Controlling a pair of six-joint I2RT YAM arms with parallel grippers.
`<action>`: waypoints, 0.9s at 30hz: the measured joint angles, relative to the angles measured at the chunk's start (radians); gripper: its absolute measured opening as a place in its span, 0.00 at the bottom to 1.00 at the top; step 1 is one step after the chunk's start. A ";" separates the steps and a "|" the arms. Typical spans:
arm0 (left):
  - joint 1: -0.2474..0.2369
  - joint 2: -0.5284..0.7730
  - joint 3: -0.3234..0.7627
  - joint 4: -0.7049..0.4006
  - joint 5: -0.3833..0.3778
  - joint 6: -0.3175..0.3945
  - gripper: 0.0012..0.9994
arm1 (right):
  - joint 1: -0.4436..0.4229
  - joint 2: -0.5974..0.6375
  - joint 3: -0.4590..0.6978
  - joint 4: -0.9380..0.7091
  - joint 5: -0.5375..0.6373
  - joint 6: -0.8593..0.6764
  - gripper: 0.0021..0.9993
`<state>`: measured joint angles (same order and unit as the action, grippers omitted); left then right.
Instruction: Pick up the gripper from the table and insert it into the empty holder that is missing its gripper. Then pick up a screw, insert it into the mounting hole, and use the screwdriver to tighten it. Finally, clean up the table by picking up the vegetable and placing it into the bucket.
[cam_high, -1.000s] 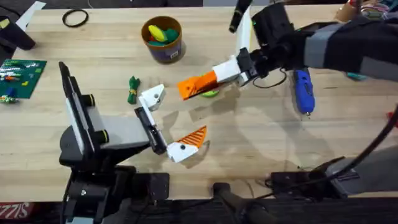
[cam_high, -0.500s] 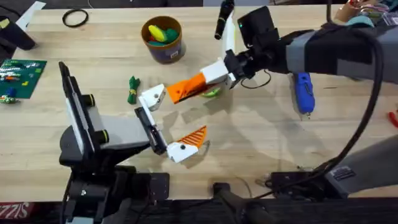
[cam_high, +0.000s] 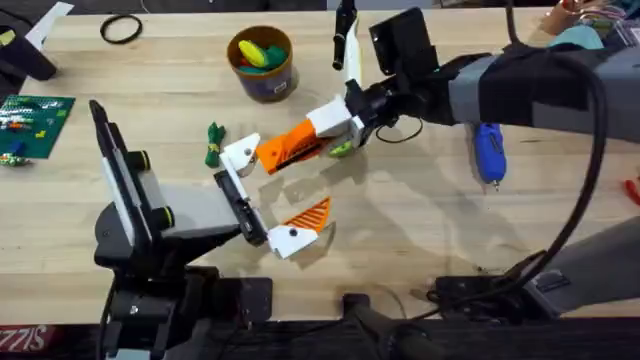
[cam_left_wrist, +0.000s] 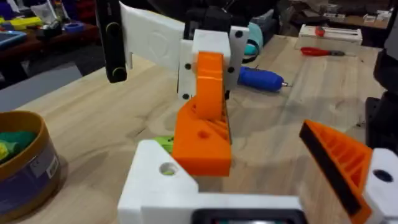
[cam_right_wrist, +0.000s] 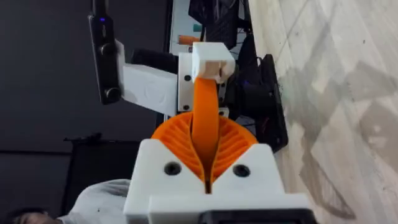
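Right claw (cam_high: 300, 143) is clamped shut on the gripper (cam_high: 268, 152). Its pads squeeze the orange wedge edge-on, and the free end pokes out ahead of the fingertips. The holder (cam_high: 243, 153) sits right off that free end on its black rail (cam_high: 232, 195), touching or a hair apart, can't tell which. My worry is the angle: the part looks to come in slanted rather than square to the holder. If it goes in cocked it could jam, or just shove the holder sideways instead of seating. The grip is also on a slim ribbed wedge, so any push back from the holder might pivot the part between the pads or squirt it out. The vegetable (cam_high: 213, 143) lies just beyond the holder, so an overshoot could knock it. The screwdriver (cam_high: 487, 150) is well behind the claw, close beside its arm, so a wide swing might roll it.
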<state>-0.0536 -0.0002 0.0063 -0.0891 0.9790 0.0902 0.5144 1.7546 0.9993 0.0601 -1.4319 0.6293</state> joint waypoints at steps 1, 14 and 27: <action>0.000 0.000 0.000 0.000 0.000 0.000 0.99 | 0.001 0.002 0.000 0.001 0.000 0.001 0.01; 0.000 0.000 0.000 -0.001 0.004 -0.016 0.99 | 0.002 0.040 0.000 0.026 -0.005 0.009 0.01; 0.002 0.000 0.000 -0.001 0.007 -0.012 0.99 | 0.015 0.041 0.000 0.118 0.012 0.071 0.01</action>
<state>-0.0515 0.0002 0.0063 -0.0902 0.9863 0.0779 0.5294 1.7958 0.9993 0.1779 -1.4199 0.6998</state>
